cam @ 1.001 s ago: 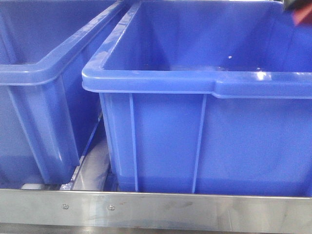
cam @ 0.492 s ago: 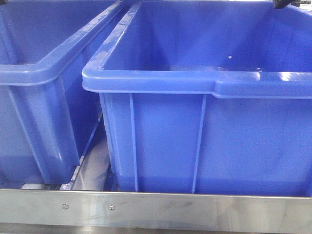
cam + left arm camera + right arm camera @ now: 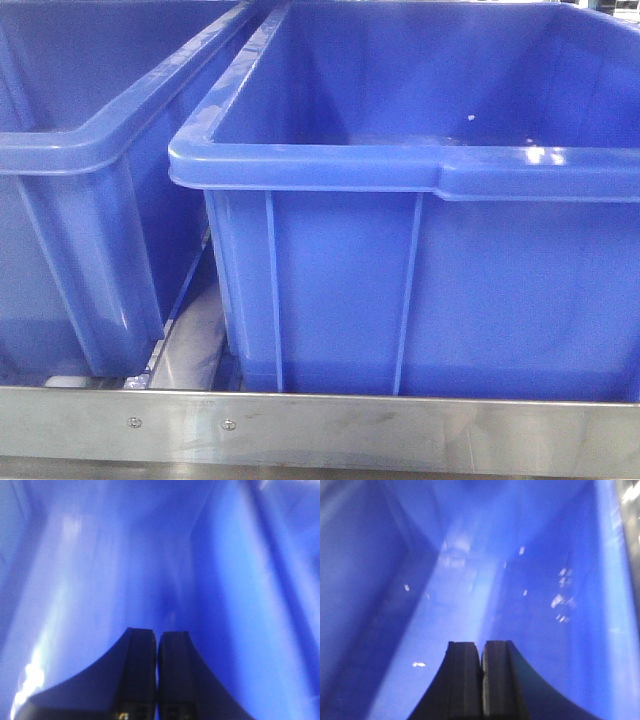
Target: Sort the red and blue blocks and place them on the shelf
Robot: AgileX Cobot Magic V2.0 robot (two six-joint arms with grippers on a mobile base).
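The red and blue blocks appear in none of the current views, so I cannot tell where they lie. The grey steel shelf's flat front rail (image 3: 320, 430) with its small screws carries two large blue plastic bins, left (image 3: 80, 150) and right (image 3: 420, 170). A second ago something red and dark showed at the top right corner above the right bin; half a second ago only a dark shape remained, and now that corner is bare. Probably the red block has already been dropped and the arm pulled back. The left gripper (image 3: 157, 645) and right gripper (image 3: 481, 652) each have black fingers pressed together, gripping nothing, over blue plastic.
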